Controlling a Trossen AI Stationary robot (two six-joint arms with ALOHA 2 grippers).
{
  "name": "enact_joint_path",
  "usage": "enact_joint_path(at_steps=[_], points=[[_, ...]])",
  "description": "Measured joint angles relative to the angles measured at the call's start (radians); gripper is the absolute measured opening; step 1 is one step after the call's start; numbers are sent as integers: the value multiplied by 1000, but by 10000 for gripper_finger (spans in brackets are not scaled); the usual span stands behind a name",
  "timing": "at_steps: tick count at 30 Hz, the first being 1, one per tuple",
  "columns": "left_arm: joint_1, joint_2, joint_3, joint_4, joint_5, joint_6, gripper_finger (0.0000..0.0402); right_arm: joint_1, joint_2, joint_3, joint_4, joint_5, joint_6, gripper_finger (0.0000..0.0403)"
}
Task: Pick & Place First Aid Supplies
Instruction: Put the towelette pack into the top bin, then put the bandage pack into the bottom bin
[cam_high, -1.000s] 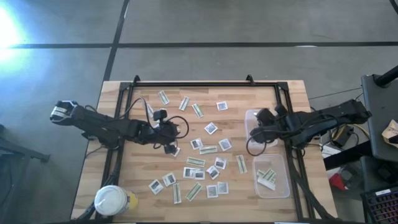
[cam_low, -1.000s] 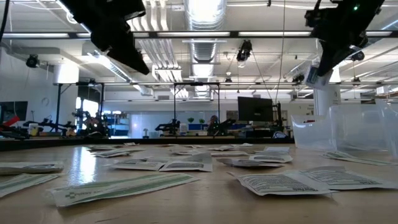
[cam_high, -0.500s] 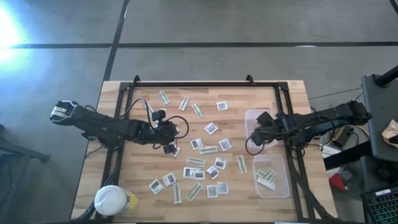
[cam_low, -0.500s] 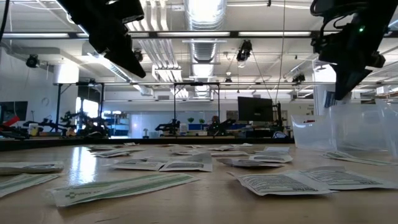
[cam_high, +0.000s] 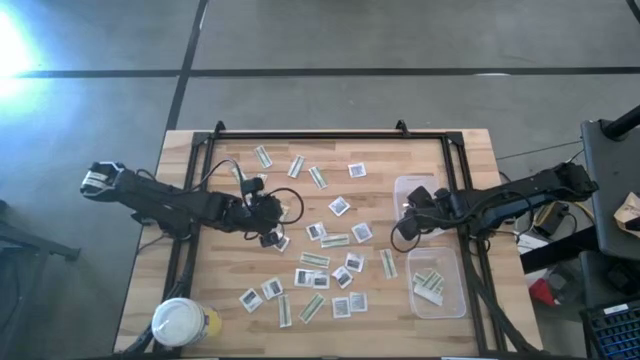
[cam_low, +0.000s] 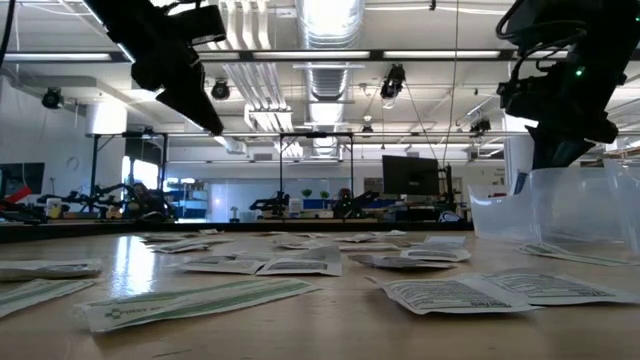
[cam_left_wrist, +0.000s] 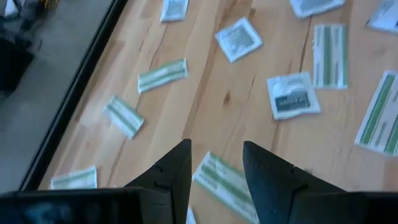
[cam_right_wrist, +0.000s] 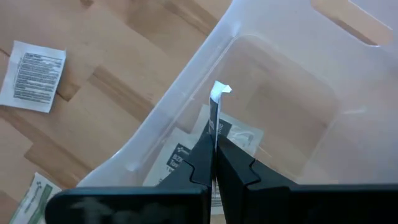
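Observation:
Many first aid supplies (cam_high: 335, 240), square white packets and green-and-white strips, lie flat across the middle of the wooden table. My right gripper (cam_high: 408, 212) is shut on one white packet (cam_right_wrist: 215, 109) over the far clear tub (cam_high: 412, 184), which has packets (cam_right_wrist: 180, 155) on its floor. My left gripper (cam_high: 272, 234) hangs open above the table left of centre. A green-and-white strip (cam_left_wrist: 221, 182) lies on the wood below the gap between its fingers, untouched. My right gripper pinches the white packet between its two fingers, which meet on the packet's flat faces (cam_right_wrist: 214, 127). The packet shows edge-on and its free corner (cam_right_wrist: 220, 89) sticks out past the fingertips. The fingers slant steeply down into the tub's mouth. The packet is clear of the tub's floor.
A second clear tub (cam_high: 438, 285) holding green strips stands nearer on the right. A white-lidded round jar (cam_high: 180, 322) stands at the near left corner. A black frame (cam_high: 330, 134) runs along the table's far and side edges.
My right gripper has come down toward the far tub with the white packet, rolling its wrist as it sank, so its fingers now reach behind the tub's wall in the low view. My left gripper has tipped a little where it hangs.

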Motion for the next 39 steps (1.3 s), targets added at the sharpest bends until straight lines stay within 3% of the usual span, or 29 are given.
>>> enact_joint_path(at_steps=[10, 16, 27, 34, 39], points=[[30, 2, -1, -44, 88, -111, 137, 0, 0, -5, 12, -7, -3, 10], [30, 2, -3, -57, 109, -123, 136, 0, 0, -5, 13, -8, -1, 42], [38, 3, -44, -60, 78, -173, 161, 0, -9, 23, 5, -42, -25, 124], [69, 3, -51, -74, 4, -148, 200, 2, -19, 122, 3, -62, -92, 137], [118, 3, -37, -140, 10, -47, 203, 30, -25, 186, 4, -66, -151, 131]])
